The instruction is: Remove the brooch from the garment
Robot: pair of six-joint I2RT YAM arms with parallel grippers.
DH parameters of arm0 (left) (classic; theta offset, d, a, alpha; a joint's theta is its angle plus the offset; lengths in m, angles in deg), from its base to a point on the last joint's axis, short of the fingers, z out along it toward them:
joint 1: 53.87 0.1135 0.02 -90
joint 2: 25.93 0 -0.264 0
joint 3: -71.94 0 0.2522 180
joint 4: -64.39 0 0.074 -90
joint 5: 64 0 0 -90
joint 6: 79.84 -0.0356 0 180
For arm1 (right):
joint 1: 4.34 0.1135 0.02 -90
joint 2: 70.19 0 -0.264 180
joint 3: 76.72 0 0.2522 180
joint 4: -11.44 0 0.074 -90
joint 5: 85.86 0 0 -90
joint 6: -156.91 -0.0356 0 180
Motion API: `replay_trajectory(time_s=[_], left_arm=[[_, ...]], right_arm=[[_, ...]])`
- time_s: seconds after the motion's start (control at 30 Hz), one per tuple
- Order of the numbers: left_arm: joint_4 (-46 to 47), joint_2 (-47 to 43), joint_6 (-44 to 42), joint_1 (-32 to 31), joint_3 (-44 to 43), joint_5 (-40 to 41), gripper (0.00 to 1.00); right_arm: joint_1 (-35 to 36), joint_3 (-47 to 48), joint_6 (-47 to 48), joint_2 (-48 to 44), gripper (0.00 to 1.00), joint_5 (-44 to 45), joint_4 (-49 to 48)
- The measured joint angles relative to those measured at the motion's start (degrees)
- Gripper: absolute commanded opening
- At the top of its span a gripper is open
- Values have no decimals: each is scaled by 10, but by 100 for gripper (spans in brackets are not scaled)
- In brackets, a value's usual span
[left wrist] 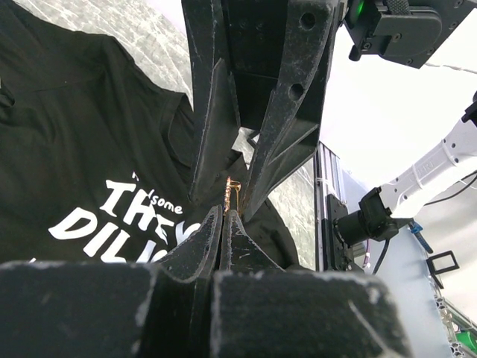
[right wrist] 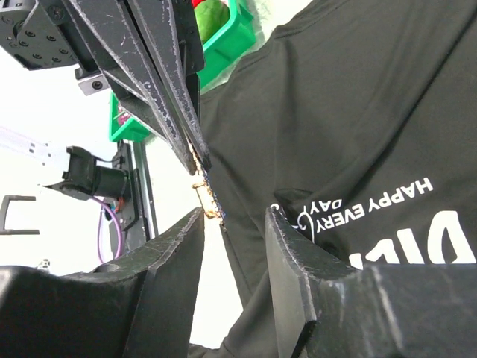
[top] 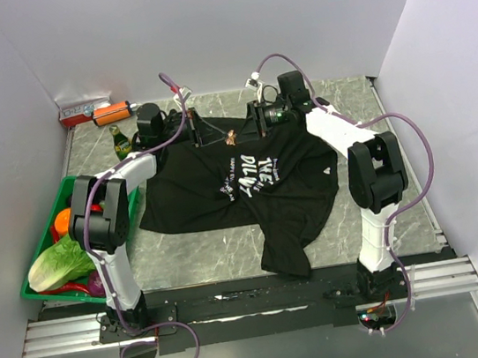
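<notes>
The garment (top: 249, 186) is a black T-shirt with white lettering, spread across the middle of the table. No part of it is lifted. The brooch (top: 231, 135) is small and copper-coloured, in the air above the shirt. My left gripper (top: 218, 135) is shut, its tips (left wrist: 226, 212) pinching the brooch (left wrist: 229, 190). My right gripper (top: 248, 127) is open and faces it. In the right wrist view the brooch (right wrist: 206, 198) sits just off the right gripper's (right wrist: 233, 216) left fingertip, and shirt fabric (right wrist: 335, 112) shows below between its fingers.
A green bin (top: 37, 295) with lettuce and other vegetables stands at the left edge. A green bottle (top: 120, 142), an orange object (top: 110, 112) and a red and white box (top: 82, 110) stand at the back left. Walls close in left, back and right.
</notes>
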Motion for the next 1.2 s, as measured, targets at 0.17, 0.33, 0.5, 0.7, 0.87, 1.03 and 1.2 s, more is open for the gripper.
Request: replay_trajectory(time_s=[0.17,0.33,0.5,0.7,0.87,1.03,1.2], left_arm=[[0,0,0,0,0,-2,1],[2,0,2,2,0,-3,1],[10,0,11,5,0,-8,1],[10,0,11,5,0,-16,1],[10,0,12,5,0,-20,1],[10,0,12,5,0,-22,1],[9,0,12,5,-1,-24,1]], right_arm=[[-3,0,6,0,47,-10,0],[-5,-8,-5,-1,41,-35,-24],[-10,-11,-17,-1,33,-48,-38],[-11,-11,-29,-1,40,-53,-55],[-10,-11,-35,0,31,-57,-64],[-10,-10,-40,0,24,-72,-72],[-8,-10,-52,2,20,-82,-87]])
